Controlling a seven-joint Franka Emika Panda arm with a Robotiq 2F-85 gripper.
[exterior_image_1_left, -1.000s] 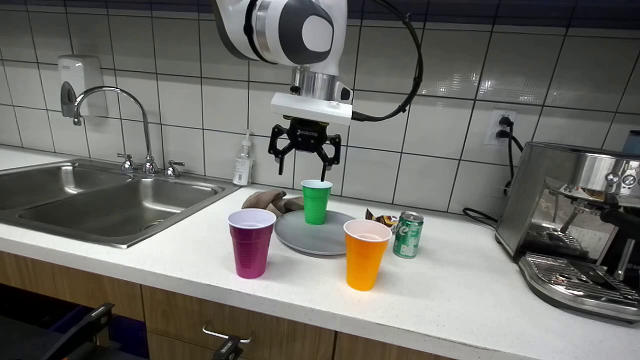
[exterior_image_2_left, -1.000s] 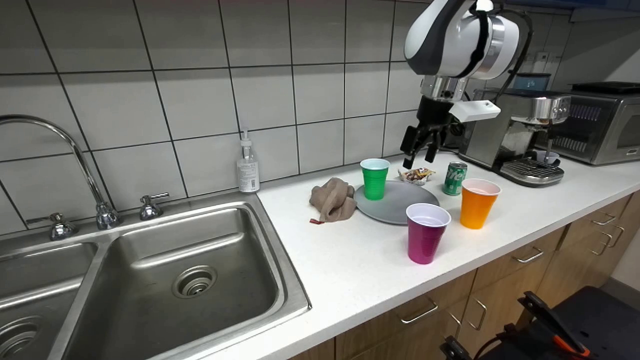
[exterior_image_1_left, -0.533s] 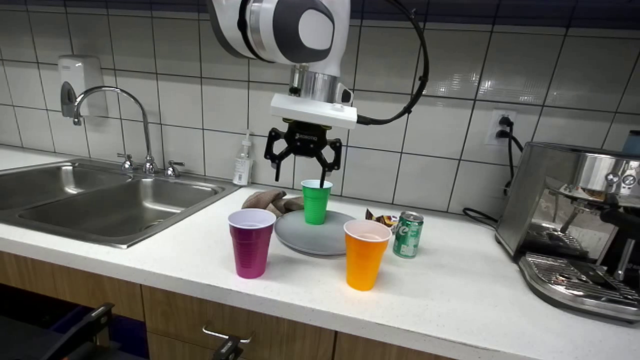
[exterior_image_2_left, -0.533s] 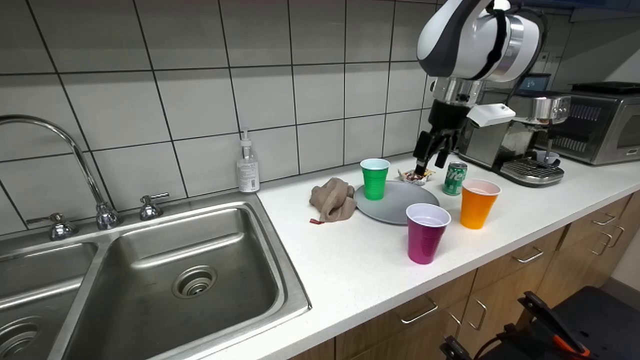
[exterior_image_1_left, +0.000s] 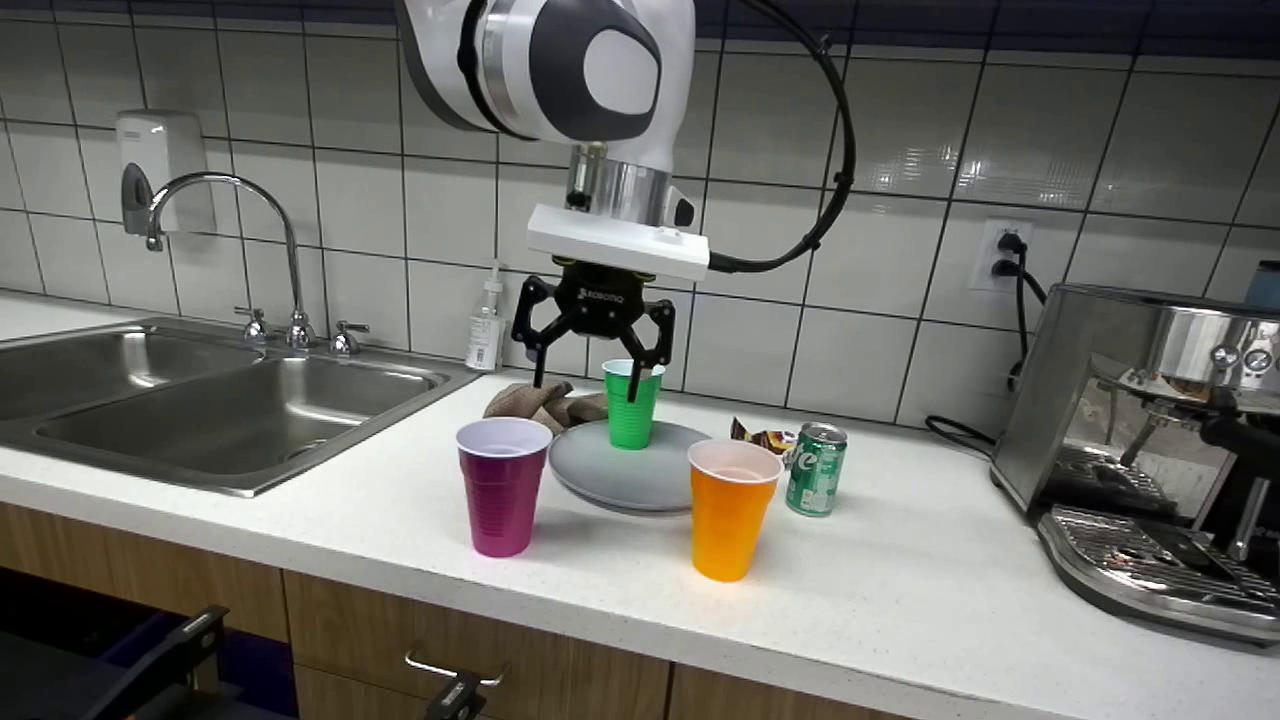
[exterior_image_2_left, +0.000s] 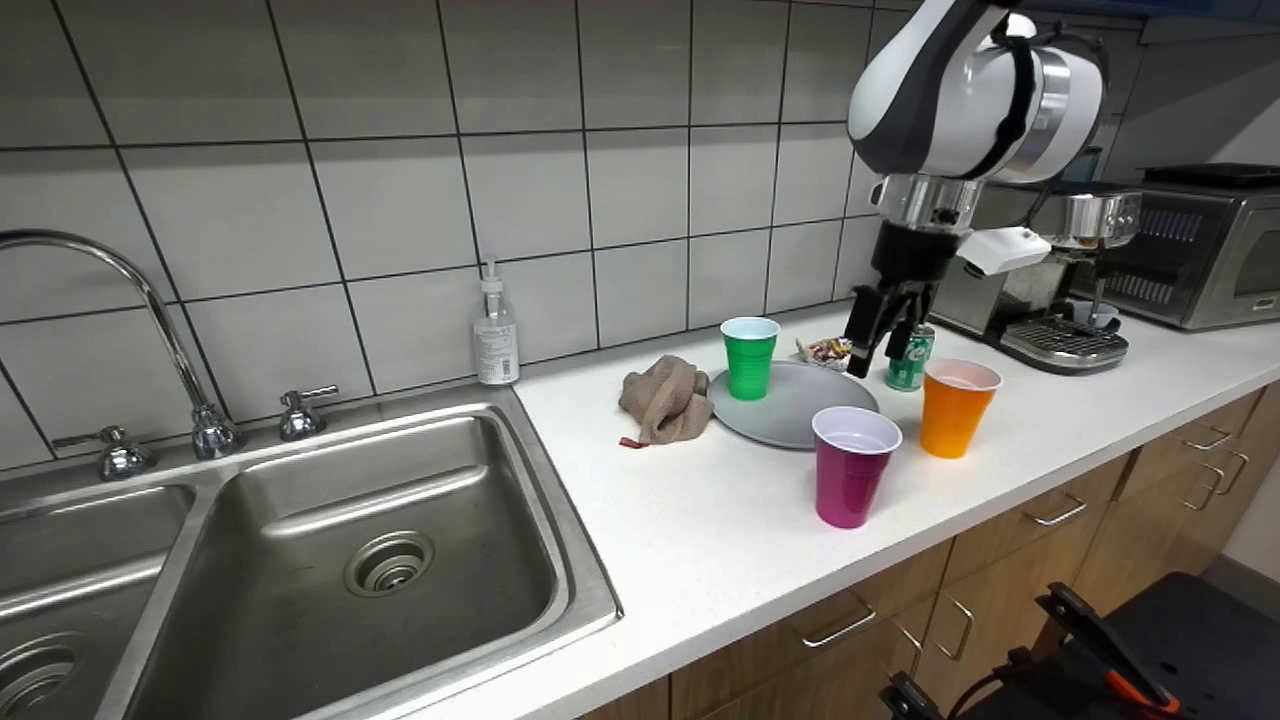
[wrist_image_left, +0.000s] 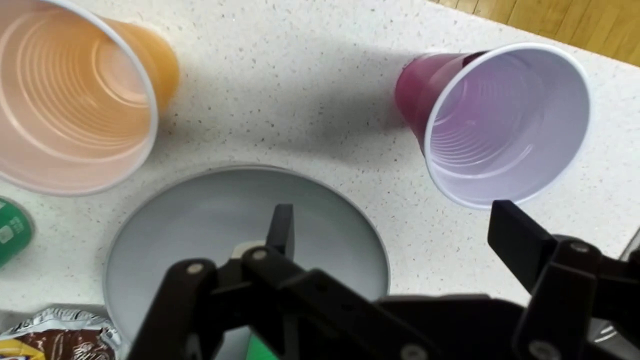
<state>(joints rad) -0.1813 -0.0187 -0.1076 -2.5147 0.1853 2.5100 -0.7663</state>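
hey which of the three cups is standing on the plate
The green cup, upright on the gray plate; the magenta cup and orange cup stand directly on the counter.

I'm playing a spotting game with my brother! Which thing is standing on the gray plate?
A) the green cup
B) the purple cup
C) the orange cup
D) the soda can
A: both exterior views show the green cup standing upright on the gray plate, while the purple cup stands on the counter.
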